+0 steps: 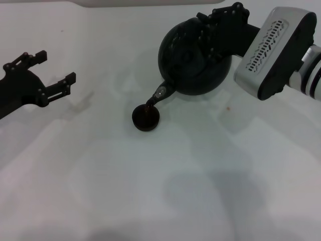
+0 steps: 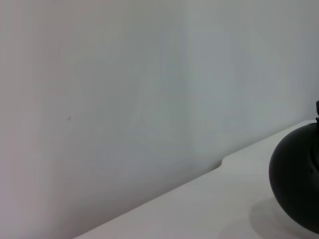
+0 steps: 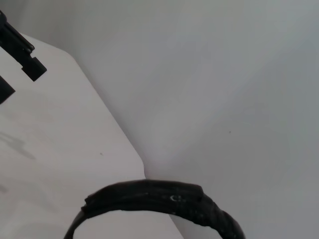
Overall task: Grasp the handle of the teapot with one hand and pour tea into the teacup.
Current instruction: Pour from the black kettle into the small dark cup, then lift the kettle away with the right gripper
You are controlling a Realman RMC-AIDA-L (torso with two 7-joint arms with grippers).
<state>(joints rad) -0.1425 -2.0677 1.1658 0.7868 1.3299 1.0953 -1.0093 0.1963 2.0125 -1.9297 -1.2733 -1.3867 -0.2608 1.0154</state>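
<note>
The black teapot [image 1: 193, 60] hangs tilted above the white table [image 1: 150, 191], its short spout [image 1: 161, 93] pointing down at the tiny black teacup [image 1: 146, 117]. A thin dark stream runs from the spout into the cup. My right gripper [image 1: 220, 25] is shut on the handle at the pot's upper right, mostly hiding it in the head view. The right wrist view shows the handle [image 3: 149, 196] as a black arch close up. My left gripper [image 1: 56, 68] stands open at the far left, nothing in it. The pot's round body [image 2: 299, 174] edges into the left wrist view.
A small brown speck [image 1: 228, 107] lies on the table right of the cup. The table's far edge meets a pale wall [image 2: 149, 99]. The left gripper [image 3: 12, 74] also shows far off in the right wrist view.
</note>
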